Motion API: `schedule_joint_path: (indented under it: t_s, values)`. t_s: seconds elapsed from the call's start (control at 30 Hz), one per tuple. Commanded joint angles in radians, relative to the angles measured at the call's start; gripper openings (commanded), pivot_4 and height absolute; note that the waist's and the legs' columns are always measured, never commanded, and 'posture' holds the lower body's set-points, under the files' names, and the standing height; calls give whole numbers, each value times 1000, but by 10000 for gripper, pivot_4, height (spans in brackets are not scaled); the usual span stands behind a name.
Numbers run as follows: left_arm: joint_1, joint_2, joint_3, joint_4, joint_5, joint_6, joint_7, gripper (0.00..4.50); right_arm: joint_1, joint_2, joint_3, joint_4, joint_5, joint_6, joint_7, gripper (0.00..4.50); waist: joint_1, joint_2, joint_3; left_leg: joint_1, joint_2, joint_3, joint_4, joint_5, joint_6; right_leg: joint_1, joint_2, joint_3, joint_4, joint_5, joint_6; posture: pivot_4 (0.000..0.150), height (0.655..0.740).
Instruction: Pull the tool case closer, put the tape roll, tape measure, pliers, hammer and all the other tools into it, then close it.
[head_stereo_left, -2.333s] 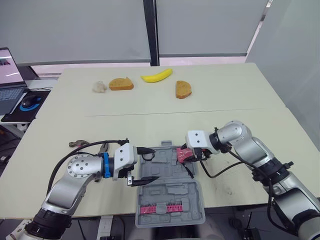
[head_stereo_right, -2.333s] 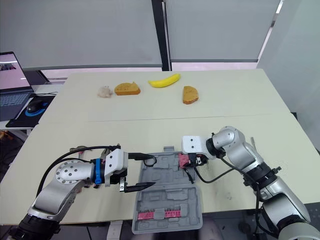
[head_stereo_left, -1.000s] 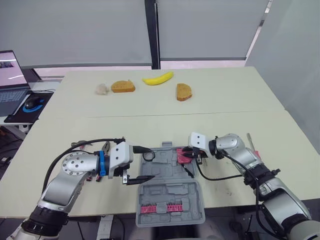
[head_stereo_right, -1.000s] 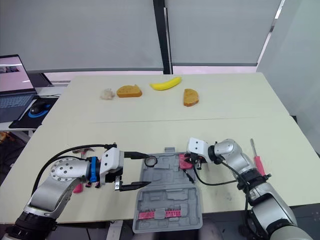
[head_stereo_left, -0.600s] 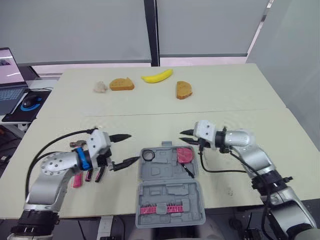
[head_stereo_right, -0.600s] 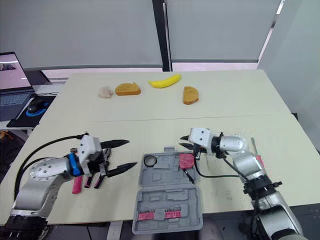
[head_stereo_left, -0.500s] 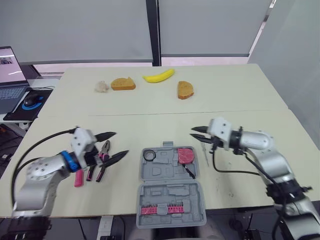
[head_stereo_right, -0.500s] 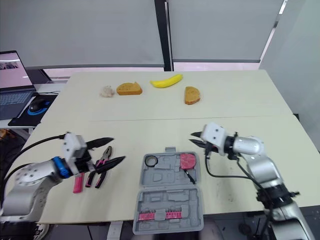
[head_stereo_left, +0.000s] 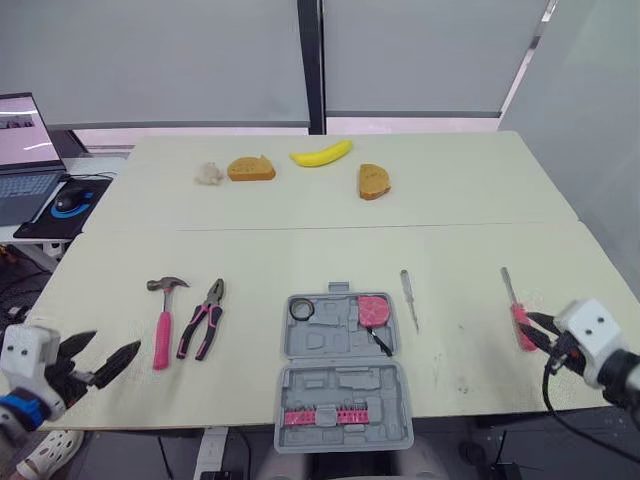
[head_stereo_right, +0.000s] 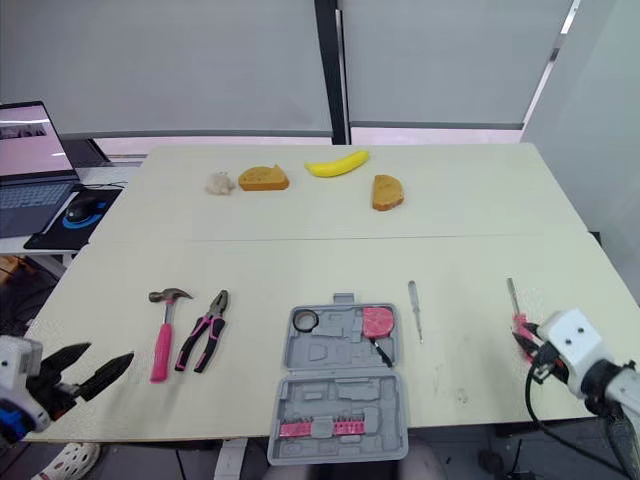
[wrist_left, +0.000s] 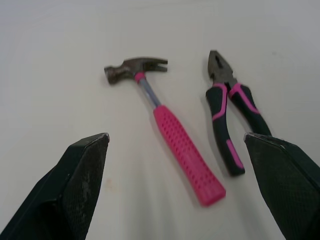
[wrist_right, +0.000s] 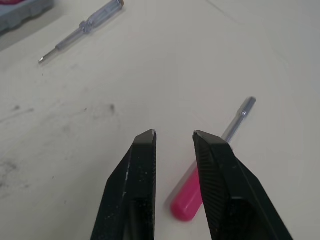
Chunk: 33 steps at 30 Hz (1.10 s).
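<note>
Surface (head_stereo_left: 300, 250): pale and wide; the tools lie on its near half.
Tool case (head_stereo_left: 340, 385): grey, open flat at the middle of the near edge. The half nearest the robot carries a row of pink bits, too small to tell apart.
Left gripper (head_stereo_left: 116, 341): fingers wide apart, holding nothing, low at the near left corner. In the left wrist view the hammer and pliers lie between and beyond its fingers, untouched.
Right gripper (wrist_right: 173, 134): fingers a narrow gap apart, empty, just above the pink screwdriver's handle. It does not touch the handle.
Hammer (head_stereo_left: 162, 325): dark head, pink grip, left of the case.
Pliers (head_stereo_left: 203, 322): black and pink handles, just beside the hammer.
Pink screwdriver (head_stereo_left: 517, 310): near the right edge, its handle end partly hidden by the right gripper.
Clear screwdriver (head_stereo_left: 409, 298): slim, just right of the case.
Tape measure (head_stereo_left: 373, 309): pink, in the case's far right pocket.
Tape roll (head_stereo_left: 301, 309): black ring in the far left pocket.
</note>
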Motion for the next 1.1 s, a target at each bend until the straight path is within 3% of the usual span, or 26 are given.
schedule_joint_path:
  t_s: [0.03,0.3,0.73,1.1]
  values:
    - [45,-4,31,-13,-10,-13,-30,45000,82,22,-51,-29,31,-44,6,22427,1,0,0,0,0,0,0,0,0,0,0,0,0,0,0,1500,7400]
    - [40,-15,6,-62,-7,39,16,45000,96,0,-39,46,24,-89,5,44905,1,-1,-1,1,1,1,0,0,0,0,-1,0,0,-4,-6,1500,7400]
    - [-8,-12,-24,-102,0,78,25,45000,-30,-51,-14,190,5,-149,8,44905,1,-1,-1,0,1,2,0,0,0,0,-1,0,0,-1,-2,1500,7400]
    - [4,18,0,-111,7,51,-27,45000,-71,-190,18,243,27,-261,153,44905,1,-1,-1,0,1,2,0,0,0,1,0,0,0,-1,-2,1500,7400]
